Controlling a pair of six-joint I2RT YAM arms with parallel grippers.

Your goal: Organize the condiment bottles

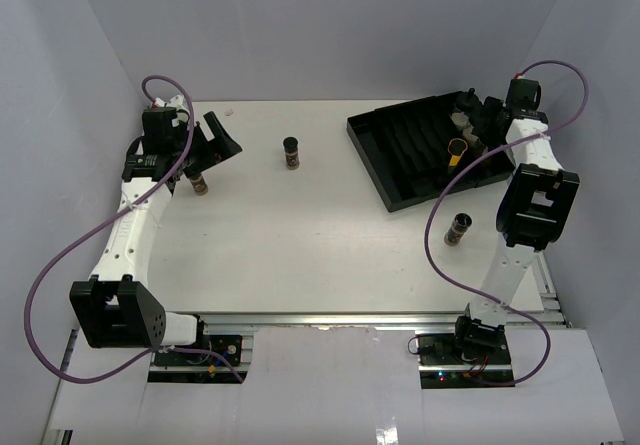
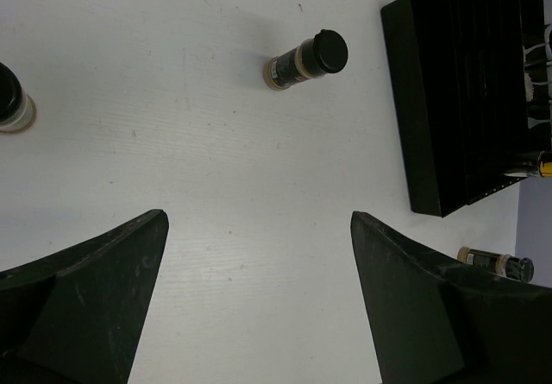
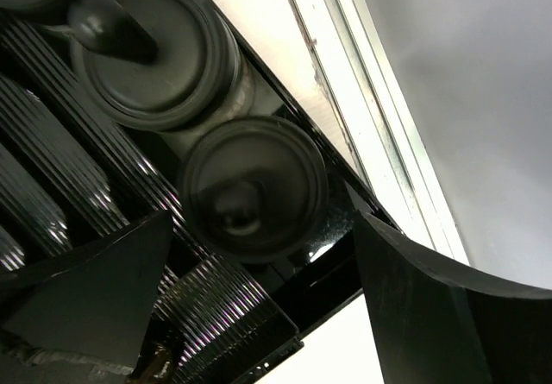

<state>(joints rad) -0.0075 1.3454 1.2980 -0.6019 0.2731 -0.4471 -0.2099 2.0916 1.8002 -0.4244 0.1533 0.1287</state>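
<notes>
Broadly, three jars (image 1: 291, 152) sit loose on the worktop (image 1: 300, 245), well apart, and others rest in the tray (image 1: 400, 165). Over bare worktop the left claw (image 2: 259, 220) gapes wide, holding nothing; the right claw (image 3: 259, 220) stands apart either side of a jar (image 3: 254, 190) in the tray, seemingly not pressing it. Jars look light, rigid, slick-sided, perhaps breakable: grip mid-body, below the cap

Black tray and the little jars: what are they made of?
The tray looks like glossy black plastic: ribbed slots with sharp highlights. The jar mid-table has a clear body showing brown contents, glass or plastic, hard to say, and a black cap, probably plastic.
</notes>
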